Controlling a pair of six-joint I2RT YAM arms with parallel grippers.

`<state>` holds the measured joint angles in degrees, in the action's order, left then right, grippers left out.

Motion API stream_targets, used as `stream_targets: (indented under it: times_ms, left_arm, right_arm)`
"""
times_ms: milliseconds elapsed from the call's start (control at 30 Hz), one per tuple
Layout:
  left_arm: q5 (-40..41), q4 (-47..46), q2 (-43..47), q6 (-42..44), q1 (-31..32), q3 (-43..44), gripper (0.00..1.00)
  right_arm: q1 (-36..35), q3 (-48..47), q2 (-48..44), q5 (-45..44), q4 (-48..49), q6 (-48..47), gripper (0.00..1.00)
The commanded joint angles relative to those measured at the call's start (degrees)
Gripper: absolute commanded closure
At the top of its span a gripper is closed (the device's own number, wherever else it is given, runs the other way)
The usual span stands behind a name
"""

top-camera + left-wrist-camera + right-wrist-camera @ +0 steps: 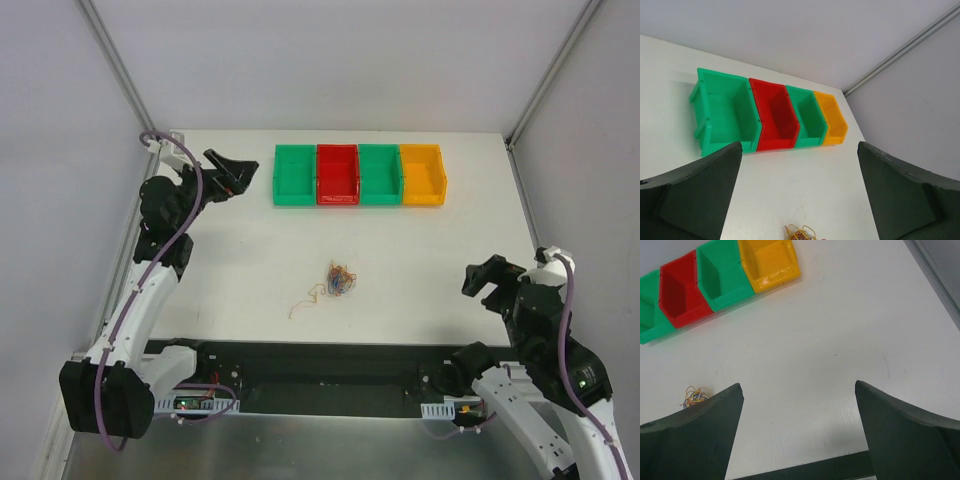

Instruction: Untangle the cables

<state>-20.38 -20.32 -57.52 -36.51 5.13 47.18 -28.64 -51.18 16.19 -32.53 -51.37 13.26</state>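
The cables [338,280] lie in a small tangle of thin orange, blue and red wires in the middle of the white table, with one orange strand trailing to the left. The tangle shows at the bottom edge of the left wrist view [802,233] and at the left of the right wrist view [695,395]. My left gripper [228,173] is open and empty, held high at the back left, far from the tangle. My right gripper [485,282] is open and empty at the front right, well to the right of the tangle.
Four bins stand in a row at the back of the table: green [294,176], red [337,175], green [380,175] and yellow [422,176]. All look empty. The table's dark front edge [320,350] runs between the arm bases.
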Motion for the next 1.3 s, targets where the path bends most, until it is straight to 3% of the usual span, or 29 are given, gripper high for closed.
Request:
stream_targets:
  times_ms: [0, 200, 333, 467, 633, 733, 867, 1033, 1267]
  left_arm:
    - [-4.12, -3.85, -2.68, -7.26, -1.17, 1.94, 0.02]
    - [-18.44, -2.36, -12.86, -6.55, -1.17, 7.39, 0.13]
    - [-29.95, 1.06, -23.05, -9.53, -0.73, 11.87, 0.32]
    - [-36.31, 4.39, -31.76, -10.61, 2.07, 15.74, 0.35]
    - [-21.05, 26.24, -34.50, 4.85, 11.55, 21.10, 0.21]
    - [-12.17, 31.63, -35.38, 8.20, 16.39, 22.69, 0.11]
    - [0.83, 38.24, -37.84, 15.14, 27.01, 25.86, 0.14]
    - [11.30, 46.23, -44.77, 21.20, 36.61, 31.65, 0.22]
    - [13.95, 49.23, -50.23, 25.78, 43.55, 34.30, 0.27]
  right_arm:
    - [0.17, 4.22, 1.12, 4.21, 2.84, 2.48, 0.04]
    - [0.08, 11.97, 11.39, 23.18, 18.83, 6.25, 0.04]
    - [-1.84, 15.31, 25.96, 37.26, 33.14, 10.46, 0.04]
    - [-11.32, 13.92, 36.27, 34.05, 38.02, 11.70, 0.04]
    - [-16.27, 12.42, 39.98, 28.67, 37.67, 12.58, 0.04]
    - [-16.44, 12.33, 36.04, 26.22, 34.69, 12.58, 0.04]
    - [-16.44, 14.17, 26.38, 19.72, 30.64, 13.11, 0.04]
    - [-16.44, 16.55, 15.04, 14.43, 26.34, 13.64, 0.04]
    - [-16.44, 15.67, 9.48, 12.49, 20.88, 13.55, 0.04]
